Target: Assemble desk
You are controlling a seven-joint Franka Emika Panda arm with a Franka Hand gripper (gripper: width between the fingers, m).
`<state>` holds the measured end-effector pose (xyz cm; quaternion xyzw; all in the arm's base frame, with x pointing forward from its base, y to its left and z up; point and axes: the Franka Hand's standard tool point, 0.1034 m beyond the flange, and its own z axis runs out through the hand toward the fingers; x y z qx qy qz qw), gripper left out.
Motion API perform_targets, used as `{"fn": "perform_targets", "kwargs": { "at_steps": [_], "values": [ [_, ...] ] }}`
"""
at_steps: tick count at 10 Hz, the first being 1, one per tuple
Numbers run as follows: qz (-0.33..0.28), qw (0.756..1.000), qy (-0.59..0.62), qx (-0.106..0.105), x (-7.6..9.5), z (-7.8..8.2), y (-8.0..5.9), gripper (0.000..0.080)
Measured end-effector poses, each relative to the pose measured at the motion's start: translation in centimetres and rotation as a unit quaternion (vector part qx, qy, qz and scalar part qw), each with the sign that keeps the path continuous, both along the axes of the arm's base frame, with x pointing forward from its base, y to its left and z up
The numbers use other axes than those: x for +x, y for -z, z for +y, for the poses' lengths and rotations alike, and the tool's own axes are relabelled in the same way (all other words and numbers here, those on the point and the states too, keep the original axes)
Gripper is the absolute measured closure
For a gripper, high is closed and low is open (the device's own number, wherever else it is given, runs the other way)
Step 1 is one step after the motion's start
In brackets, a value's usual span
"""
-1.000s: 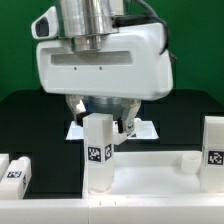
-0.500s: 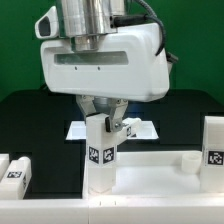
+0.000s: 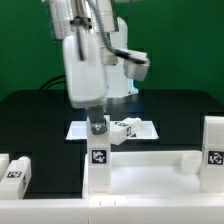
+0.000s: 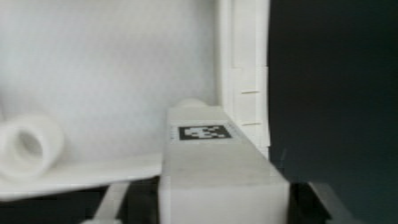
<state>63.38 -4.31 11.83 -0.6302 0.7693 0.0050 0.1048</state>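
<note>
White leg: standing upright at the end of the tabletop on the exterior view's left, with a tag on the face toward the camera. The wrist view shows one more tag on its side.
Hand: sitting right on top of that leg, jaws pulled in snug on its upper part. In the wrist view the leg fills the gap between them, so yeah, it's got hold of it.
Tabletop: white, rimmed, lying flat at the front of the black desk.
Socket: little round stub on the tabletop toward the exterior view's right, nothing in it.
Second leg: upright at the exterior view's right edge, just beside the tabletop.
Low blocks: white and tagged, lying on the exterior view's left, apart from the tabletop.
Marker board: flat on the black desk behind the hand.
</note>
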Motion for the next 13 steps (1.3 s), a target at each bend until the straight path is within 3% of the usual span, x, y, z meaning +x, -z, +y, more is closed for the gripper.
{"fn": "perform_targets", "kwargs": {
  "at_steps": [3,5,6,7,10,11,12,13],
  "values": [
    [0.004,1.000,0.029,0.007,0.03,0.26,0.01,0.0507],
    [-0.011,0.997,-0.073,-0.005,-0.12,-0.41,0.08,0.0263],
    [-0.021,0.985,-0.168,-0.019,-0.20,-0.45,0.06,0.0263],
    [-0.024,0.974,-0.226,-0.021,-0.30,-0.21,0.03,0.0174],
    [-0.038,0.948,-0.315,-0.035,-0.29,-0.26,0.05,0.0151],
    [-0.039,0.925,-0.374,-0.048,-0.40,-0.23,0.15,0.0151],
    [-0.029,0.874,-0.479,-0.077,-0.44,-0.12,0.38,0.0150],
    [-0.033,0.805,-0.585,-0.097,0.00,-0.30,0.45,0.0150]
  ]
}}
